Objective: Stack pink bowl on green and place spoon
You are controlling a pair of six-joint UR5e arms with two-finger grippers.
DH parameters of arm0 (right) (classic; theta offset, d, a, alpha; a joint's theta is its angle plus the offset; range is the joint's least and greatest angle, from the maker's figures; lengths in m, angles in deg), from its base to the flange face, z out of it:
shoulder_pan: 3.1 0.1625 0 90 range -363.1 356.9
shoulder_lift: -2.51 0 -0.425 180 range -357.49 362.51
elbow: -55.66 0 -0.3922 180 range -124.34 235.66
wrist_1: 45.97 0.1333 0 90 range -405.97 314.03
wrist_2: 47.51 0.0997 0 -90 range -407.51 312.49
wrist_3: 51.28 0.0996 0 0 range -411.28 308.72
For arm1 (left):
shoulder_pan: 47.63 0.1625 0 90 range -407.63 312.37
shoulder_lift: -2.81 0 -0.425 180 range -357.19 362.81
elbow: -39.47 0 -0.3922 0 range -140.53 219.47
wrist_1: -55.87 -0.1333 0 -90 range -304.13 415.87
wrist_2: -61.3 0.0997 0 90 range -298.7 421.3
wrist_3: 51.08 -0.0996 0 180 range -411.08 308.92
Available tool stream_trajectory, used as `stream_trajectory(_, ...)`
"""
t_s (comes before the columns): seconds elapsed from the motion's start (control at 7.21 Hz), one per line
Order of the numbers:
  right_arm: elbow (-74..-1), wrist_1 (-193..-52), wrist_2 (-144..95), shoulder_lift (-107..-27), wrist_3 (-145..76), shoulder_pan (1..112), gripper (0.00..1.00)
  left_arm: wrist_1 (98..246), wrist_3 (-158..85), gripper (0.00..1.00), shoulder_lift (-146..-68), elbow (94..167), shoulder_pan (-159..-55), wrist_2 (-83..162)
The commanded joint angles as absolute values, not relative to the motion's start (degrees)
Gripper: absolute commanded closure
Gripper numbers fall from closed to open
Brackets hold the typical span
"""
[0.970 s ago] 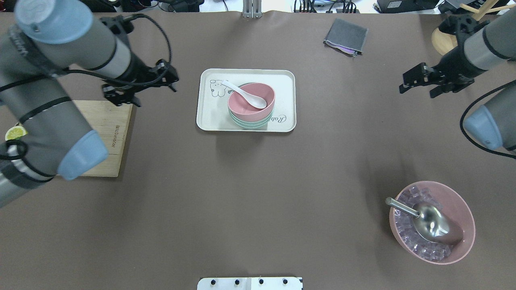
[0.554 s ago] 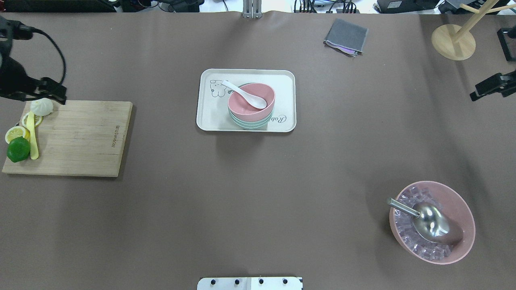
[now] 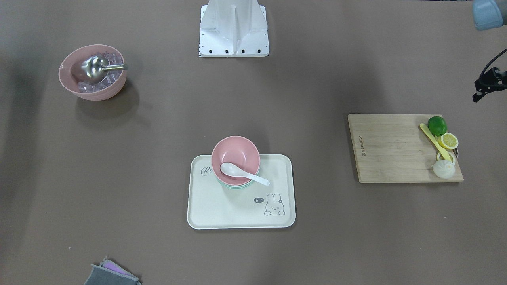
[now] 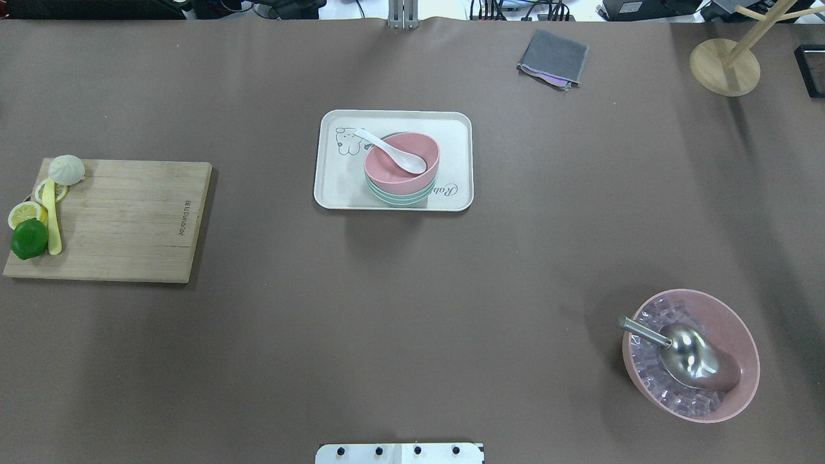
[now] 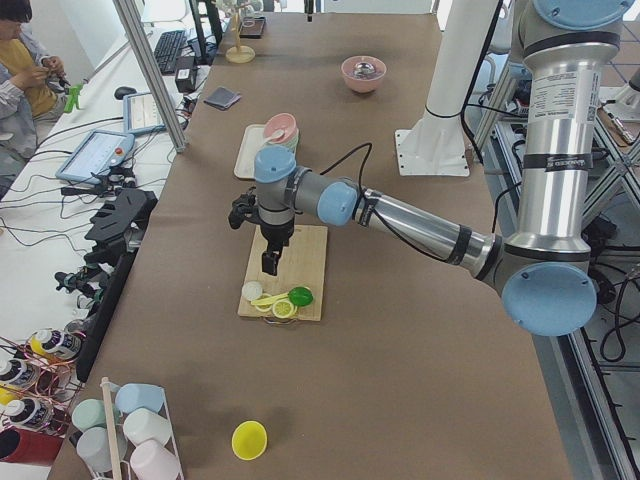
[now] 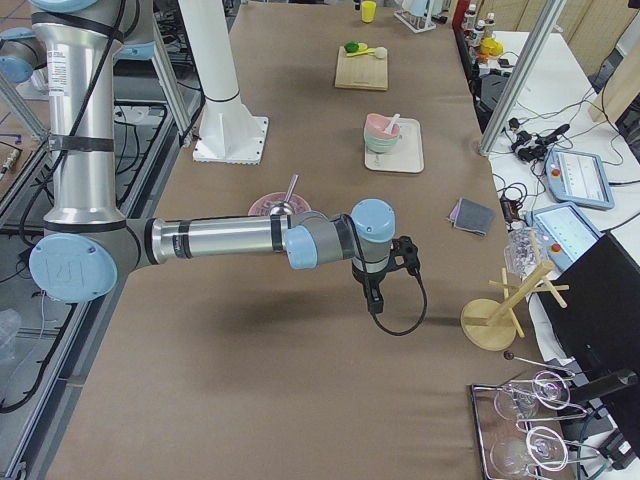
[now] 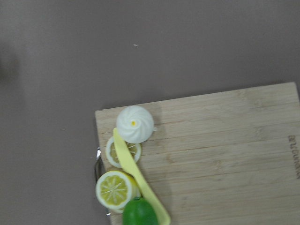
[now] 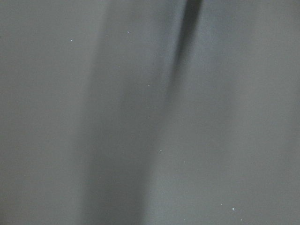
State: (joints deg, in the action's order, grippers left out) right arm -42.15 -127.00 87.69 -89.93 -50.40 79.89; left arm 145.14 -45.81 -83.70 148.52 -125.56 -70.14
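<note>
Task looks done, as far as I can judge. Pink bowl sits nested on green bowl on the cream tray, frame centre in overhead view. White spoon lies w/ its scoop end inside the pink bowl, handle over the rim toward upper left. Nothing left to do that I can see.

Left gripper hangs near the cutting board, right gripper over bare mat. Both are well apart from the tray; can't tell if either's fingers are apart or together.

Surface is a brown mat. Bottom to top of overhead view:
- base plate, bottom centre
- ice bowl w/ metal scoop, lower right
- board at left w/ lime, lemon slices, yellow knife
- grey cloth, upper right
- wooden stand, top right corner

Room, left side view: operator seated upper left, tablets on a side bench, alu posts.
</note>
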Motion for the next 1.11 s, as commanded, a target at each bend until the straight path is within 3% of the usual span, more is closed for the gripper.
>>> stream_trajectory(0.0,-42.34,-127.0,87.76,-89.87,-50.49,79.88,0.0,147.35,-47.39,0.01,-80.87,146.1,-126.21,-70.8)
stream_trajectory(0.42,-42.16,-127.0,87.49,-88.37,-50.13,79.17,0.0,161.39,-46.51,0.01,-80.86,139.5,-126.03,-70.89)
stream_trajectory(0.97,-42.25,-126.83,87.76,-88.1,-50.05,79.17,0.0,161.51,-46.51,0.01,-82.0,139.75,-126.82,-70.63)
